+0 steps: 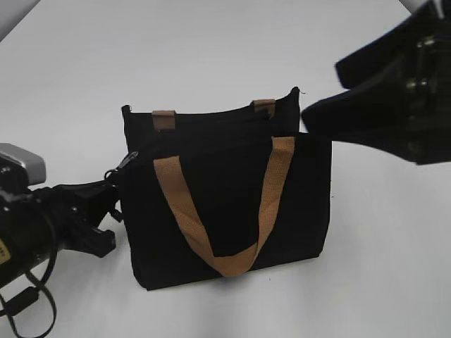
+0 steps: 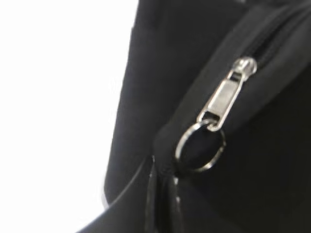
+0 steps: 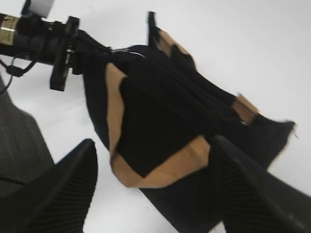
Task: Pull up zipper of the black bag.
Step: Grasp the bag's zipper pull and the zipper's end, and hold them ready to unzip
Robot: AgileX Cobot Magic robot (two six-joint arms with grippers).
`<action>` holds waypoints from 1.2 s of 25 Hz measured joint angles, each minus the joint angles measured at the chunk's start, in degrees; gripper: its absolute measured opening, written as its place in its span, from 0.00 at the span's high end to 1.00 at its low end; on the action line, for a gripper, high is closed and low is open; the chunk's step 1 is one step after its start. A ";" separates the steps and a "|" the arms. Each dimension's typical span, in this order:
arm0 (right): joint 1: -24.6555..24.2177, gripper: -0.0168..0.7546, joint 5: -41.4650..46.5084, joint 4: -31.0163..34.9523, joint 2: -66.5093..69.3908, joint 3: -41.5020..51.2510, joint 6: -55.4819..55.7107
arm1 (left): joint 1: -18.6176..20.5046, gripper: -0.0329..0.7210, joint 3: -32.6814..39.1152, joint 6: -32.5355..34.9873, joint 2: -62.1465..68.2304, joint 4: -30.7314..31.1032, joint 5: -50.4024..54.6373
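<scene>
The black bag (image 1: 232, 204) lay flat about mid-counter, with lots of bare white counter (image 1: 176, 49) behind it and off to the far left, and a narrower strip in front. Room was tight at both ends: the left tool (image 1: 106, 211) sat right against the bag's left end, and the right tool (image 1: 331, 113) hung just beside the upper right corner.

The zipper (image 2: 224, 99) had its silvery pull and ring dangling at the bag's upper left corner, sharp only in the left wrist view; in the exterior view it was a tiny glint. Most of the right arm ran off frame, and the right wrist view was blurry.

The right tool's fingers (image 3: 63, 194) were spread wide apart, with the bag between them and nothing gripped. The left tool's tips looked closed together just below the ring, but I couldn't tell if they'd pinched any fabric.
</scene>
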 joint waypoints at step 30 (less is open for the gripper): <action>18.23 0.61 -0.84 2.27 40.49 -27.17 -9.50 | 0.00 0.96 3.47 0.23 -27.02 -0.35 1.39</action>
